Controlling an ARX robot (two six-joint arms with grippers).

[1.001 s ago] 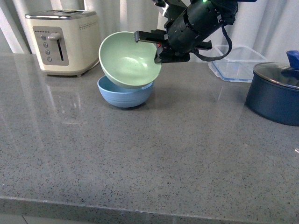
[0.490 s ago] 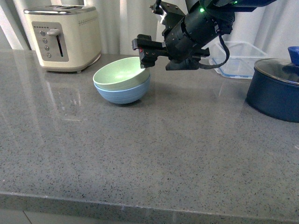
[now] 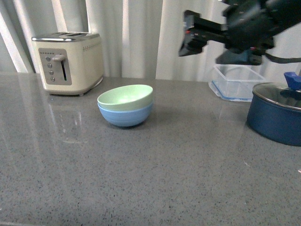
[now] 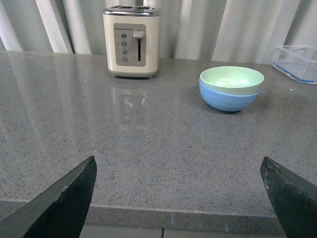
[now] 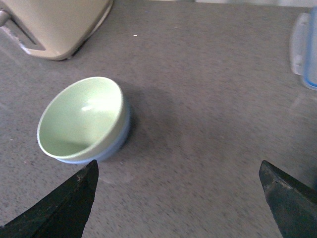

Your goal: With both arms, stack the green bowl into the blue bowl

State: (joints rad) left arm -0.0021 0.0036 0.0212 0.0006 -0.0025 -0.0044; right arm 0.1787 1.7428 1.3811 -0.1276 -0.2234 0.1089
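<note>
The pale green bowl [image 3: 125, 97] sits nested upright inside the light blue bowl [image 3: 126, 116] on the grey counter [image 3: 155, 179], right of the toaster. The pair also shows in the left wrist view, green bowl [image 4: 231, 79] in blue bowl [image 4: 229, 99], and in the right wrist view, green bowl [image 5: 81, 117] in blue bowl [image 5: 115, 145]. My right gripper [image 3: 188, 35] is open and empty, high above the counter, up and right of the bowls; its fingertips [image 5: 64, 208] frame bare counter. My left gripper [image 4: 181, 198] is open and empty near the counter's front edge, out of the front view.
A cream toaster [image 3: 70, 62] stands at the back left. A clear plastic container [image 3: 236, 81] sits at the back right. A dark navy pot with a glass lid [image 3: 277, 112] stands at the right edge. White curtains hang behind the counter.
My right gripper let go of the green bowl, which dropped from tilted above into the blue bowl. The gripper then rose and drew back to the right. The view shifted.
</note>
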